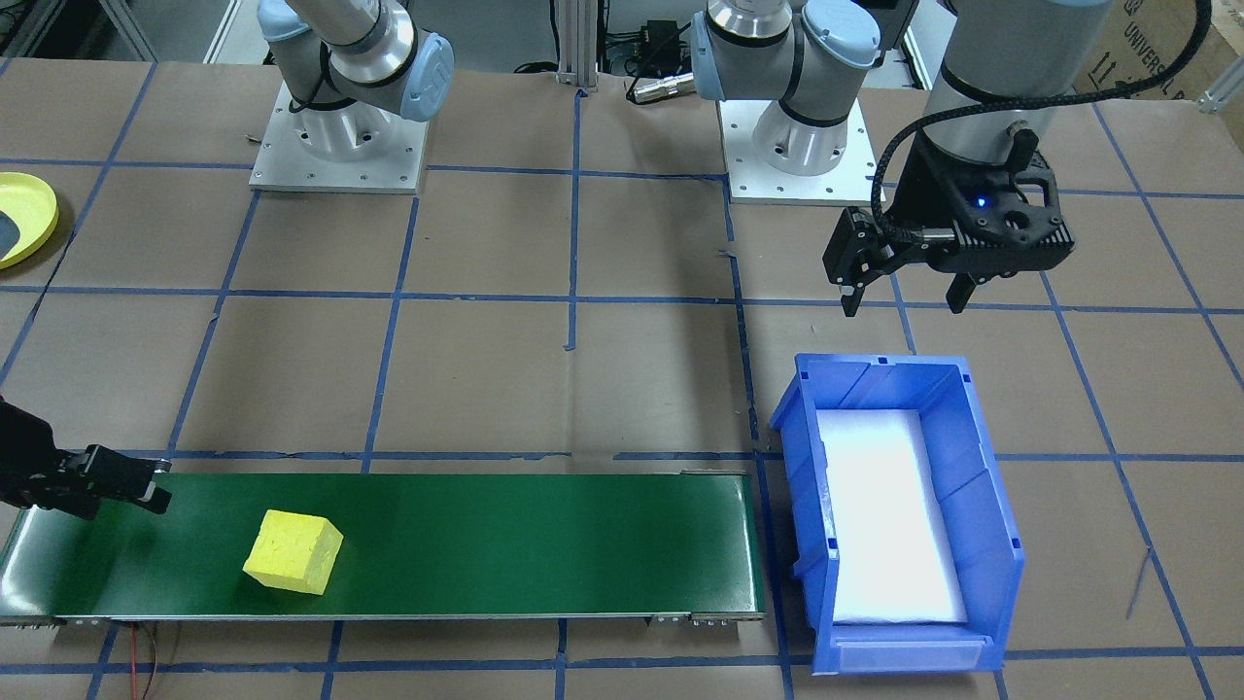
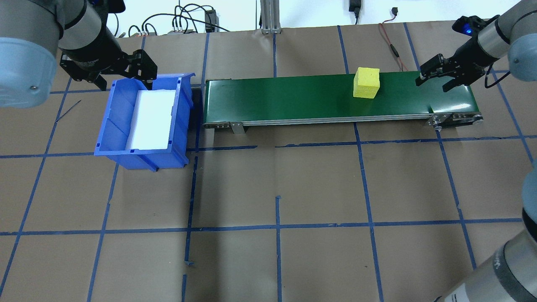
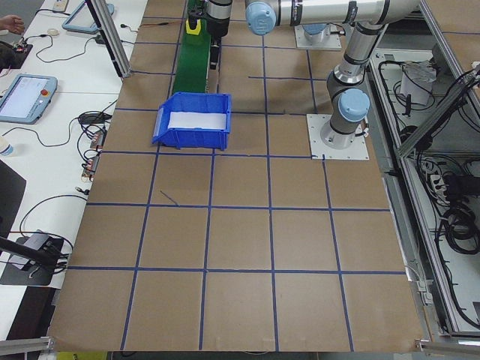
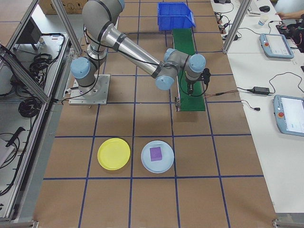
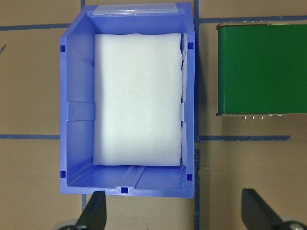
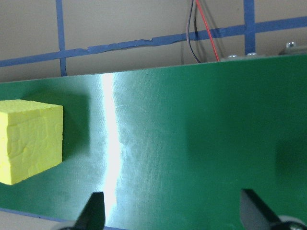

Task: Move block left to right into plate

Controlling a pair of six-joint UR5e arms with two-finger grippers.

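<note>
Two grippers in view, both with fingers spread wide and nothing between them. Overhead view, read left to right.

Far left: left gripper [image 2: 119, 75] hangs above the far rim of the blue bin [image 2: 113, 121]. Its wrist camera looks straight down into the bin; the white foam floor [image 5: 138, 98] is bare.

Just right of the bin, nearly touching its wall: the green conveyor belt [image 2: 293, 94], running lengthwise toward the right.

On the belt's right-hand part: the yellow block [image 2: 366, 82], sitting flat, one corner turned slightly.

Right end of the belt: right gripper [image 2: 432, 82], low over the green surface, tips pointed down. The block lies on the bin side of it, near but clearly apart, no contact. In the right wrist view the block [image 6: 29, 141] sits at the left edge of the picture, outside the span of the two fingertips [image 6: 93, 211], with bare belt under the gripper itself.

The yellow plate [image 4: 113, 153] lies on the brown paper table [image 4: 152, 199] well apart from the belt, past the belt's end at the table's right end. It holds nothing. Just beside it is a pale blue plate [image 4: 157, 156] with a purple block [image 4: 156, 153] on it. The front-facing view catches only the yellow plate's edge [image 1: 24, 219] at the picture's left margin.
</note>
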